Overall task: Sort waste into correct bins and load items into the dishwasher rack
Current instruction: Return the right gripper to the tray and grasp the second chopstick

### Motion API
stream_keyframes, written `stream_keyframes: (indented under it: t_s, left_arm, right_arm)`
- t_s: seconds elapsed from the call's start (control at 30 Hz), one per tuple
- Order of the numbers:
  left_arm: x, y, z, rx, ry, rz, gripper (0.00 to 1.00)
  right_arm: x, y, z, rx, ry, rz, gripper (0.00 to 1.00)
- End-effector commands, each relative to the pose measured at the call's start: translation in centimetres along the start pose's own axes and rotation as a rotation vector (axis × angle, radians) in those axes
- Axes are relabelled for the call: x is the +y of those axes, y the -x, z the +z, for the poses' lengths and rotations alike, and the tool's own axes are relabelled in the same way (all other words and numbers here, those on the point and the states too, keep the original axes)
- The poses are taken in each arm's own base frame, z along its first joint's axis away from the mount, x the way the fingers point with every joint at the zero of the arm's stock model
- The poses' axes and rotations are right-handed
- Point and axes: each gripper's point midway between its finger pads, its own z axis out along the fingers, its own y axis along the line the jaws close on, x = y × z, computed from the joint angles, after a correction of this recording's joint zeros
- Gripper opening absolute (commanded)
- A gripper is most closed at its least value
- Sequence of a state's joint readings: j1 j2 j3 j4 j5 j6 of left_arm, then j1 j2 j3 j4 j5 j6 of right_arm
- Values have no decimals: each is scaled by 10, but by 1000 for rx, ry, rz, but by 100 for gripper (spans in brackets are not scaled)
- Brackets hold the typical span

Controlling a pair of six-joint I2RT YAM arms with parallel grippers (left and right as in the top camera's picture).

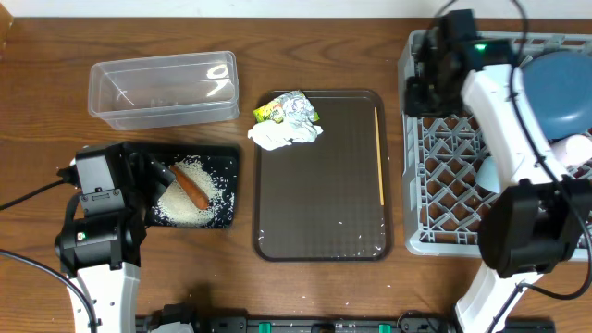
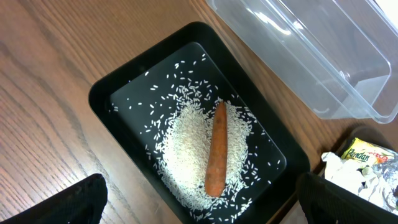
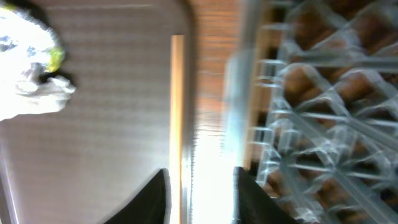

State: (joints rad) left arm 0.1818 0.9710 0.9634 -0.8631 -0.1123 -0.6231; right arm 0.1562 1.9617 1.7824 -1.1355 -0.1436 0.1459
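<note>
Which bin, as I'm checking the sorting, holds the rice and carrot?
The black tray: the rice is heaped in it, with the carrot lying on top. The clear tub beyond it has nothing inside.

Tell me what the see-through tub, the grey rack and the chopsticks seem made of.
Tub: clear glossy plastic, apparently; the table shows through it, with glints on the rim. Rack: grey moulded plastic, judging by its lattice. Chopsticks: pale, matte, thin; probably wood or bamboo.
</note>
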Motion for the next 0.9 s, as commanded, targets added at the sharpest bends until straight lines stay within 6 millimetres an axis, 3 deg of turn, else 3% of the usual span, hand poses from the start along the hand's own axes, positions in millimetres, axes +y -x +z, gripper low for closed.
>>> stream_keyframes:
  t_s: [0.0,0.13,0.2,0.37,0.7,0.87]
  left_arm:
    - [3,3,0,-12,18,11,99]
    - [3,3,0,-12,18,11,99]
    - [3,3,0,-12,18,11,99]
    - [3,3,0,-12,18,11,99]
    - [3,3,0,-12,18,11,99]
    - [3,3,0,-12,18,11,99]
  right_arm:
    - [42,-8,-12,-20,38,-45,48]
    - [64,-18,-3,-3,-3,-45,48]
    - [70,-23,5,2,-48,-47,56]
    - [62,-32,29,-7,-242,23,62]
    - [52,-51,95,128,-302,31,62]
    - [48,-61,115,185,-315,30,61]
